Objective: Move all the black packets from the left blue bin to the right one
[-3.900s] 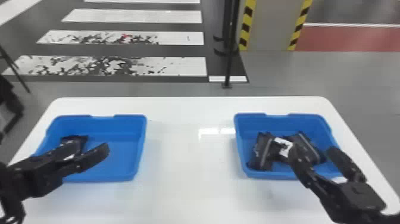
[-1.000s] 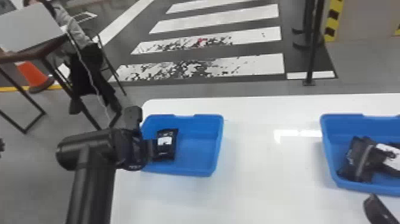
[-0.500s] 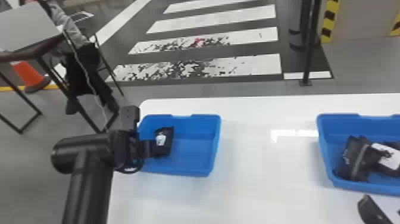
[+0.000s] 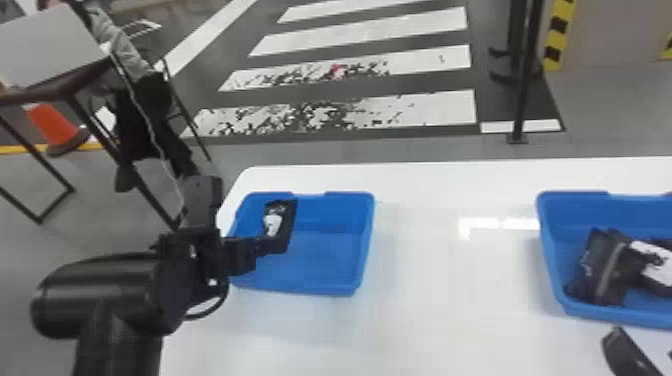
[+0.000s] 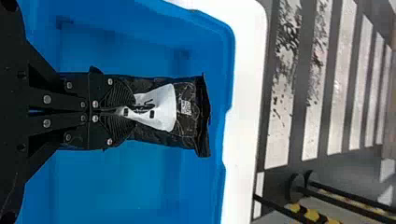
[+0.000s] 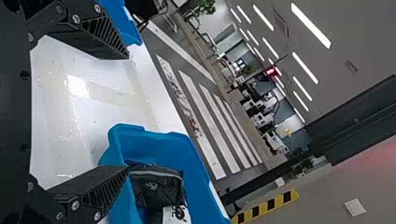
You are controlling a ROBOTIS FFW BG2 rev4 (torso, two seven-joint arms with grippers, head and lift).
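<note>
Head view: the left gripper (image 4: 260,246) reaches over the near-left part of the left blue bin (image 4: 365,240), clenched on the black packet (image 4: 286,225), which has a white label and is within the bin's outline, toward its left side. Whether the packet touches the bin floor, I cannot tell. In the left wrist view, the two ribbed fingers (image 5: 116,93) are pressed together over one end of the packet, the label partly beneath them and the far end sticking out past the tips. The right blue bin (image 4: 547,250) holds more black packets (image 4: 600,265), lying against one another, one with a white label. The right gripper (image 4: 625,350) is near that bin's near side, released, its fingers spread wide apart. Both bins sit on the white table (image 4: 440,300).
</note>
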